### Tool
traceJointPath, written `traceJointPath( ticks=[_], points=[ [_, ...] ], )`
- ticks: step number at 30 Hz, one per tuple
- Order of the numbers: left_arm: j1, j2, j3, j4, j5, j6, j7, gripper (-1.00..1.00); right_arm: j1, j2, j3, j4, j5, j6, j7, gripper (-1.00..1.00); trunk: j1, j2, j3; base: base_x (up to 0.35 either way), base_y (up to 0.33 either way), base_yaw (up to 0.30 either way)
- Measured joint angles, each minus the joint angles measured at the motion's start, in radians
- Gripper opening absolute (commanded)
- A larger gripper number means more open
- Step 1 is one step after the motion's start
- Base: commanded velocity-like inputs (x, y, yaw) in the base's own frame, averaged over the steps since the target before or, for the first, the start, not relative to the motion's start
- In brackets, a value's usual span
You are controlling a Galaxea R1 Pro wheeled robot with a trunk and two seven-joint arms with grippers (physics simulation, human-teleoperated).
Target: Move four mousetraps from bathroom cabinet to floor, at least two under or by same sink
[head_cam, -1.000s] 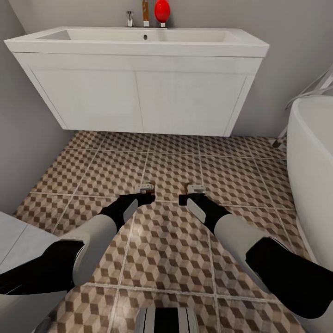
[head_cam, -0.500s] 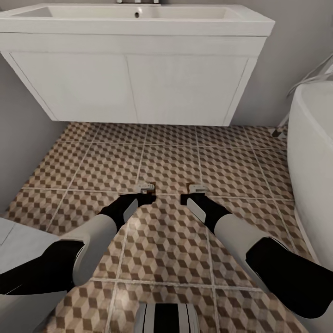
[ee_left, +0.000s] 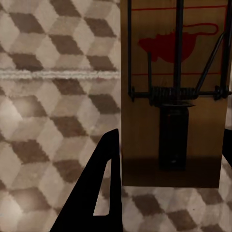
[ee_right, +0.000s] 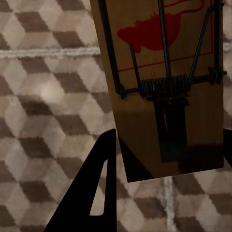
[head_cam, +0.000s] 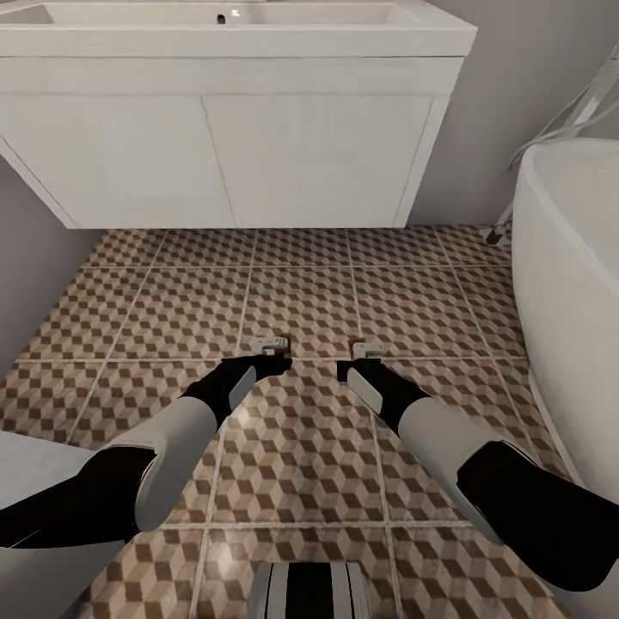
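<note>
Nearest to us, both our arms reach forward and down over the bathroom floor [head_cam: 301, 464]. Our left gripper [head_cam: 273, 351] is clamped on a mousetrap [ee_left: 175, 92]: the left wrist view has the brown wooden board with its red mouse print and wire spring lying between the dark fingers [ee_left: 99, 198], above the cube-pattern tiles. Our right gripper [head_cam: 368, 354] likewise grips a second mousetrap [ee_right: 164, 87], its board tilted a little against the tile pattern. In the head view each trap is a small pale and brown scrap at the fingertips, and whether either is touching the tiles we cannot tell.

Beyond the grippers lies a stretch of bare tile, then the white vanity carrying the sink [head_cam: 258, 26], with a dark gap under it. The bathtub [head_cam: 567, 284] stands off to the right.

As we judge it, two traps are out of the cabinet and carried to the sink, but neither is set down yet. Lowering and releasing them near or under the vanity is left, and of the other two traps we see nothing here.

Against the earlier frames, the vanity has slid up and leftward and looms larger, the tap and red object leaving the top edge: our view has moved closer, while both arms keep their pose
</note>
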Motion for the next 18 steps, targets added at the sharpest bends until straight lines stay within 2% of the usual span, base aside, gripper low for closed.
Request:
traceJointPath(
  ticks=[7,14,18],
  points=[
    [0.000,0.000,-0.001,-0.001,0.000,-0.002,-0.001,-1.00,0.000,0.001,0.000,-0.053,0.001,0.003,-0.002,-1.00,0.000,0.000,0.000,0.000,0.000,-0.003],
    [0.000,0.000,-0.001,-0.001,0.000,-0.003,-0.001,-1.00,0.000,0.001,0.000,-0.058,0.001,0.003,-0.003,-1.00,0.000,0.000,0.000,0.000,0.000,0.000],
    [0.000,0.000,-0.001,-0.001,0.000,-0.003,0.000,-1.00,0.000,0.001,0.000,-0.058,0.001,0.004,-0.003,-1.00,0.002,-0.001,-0.015,0.000,0.000,0.000]
  ],
)
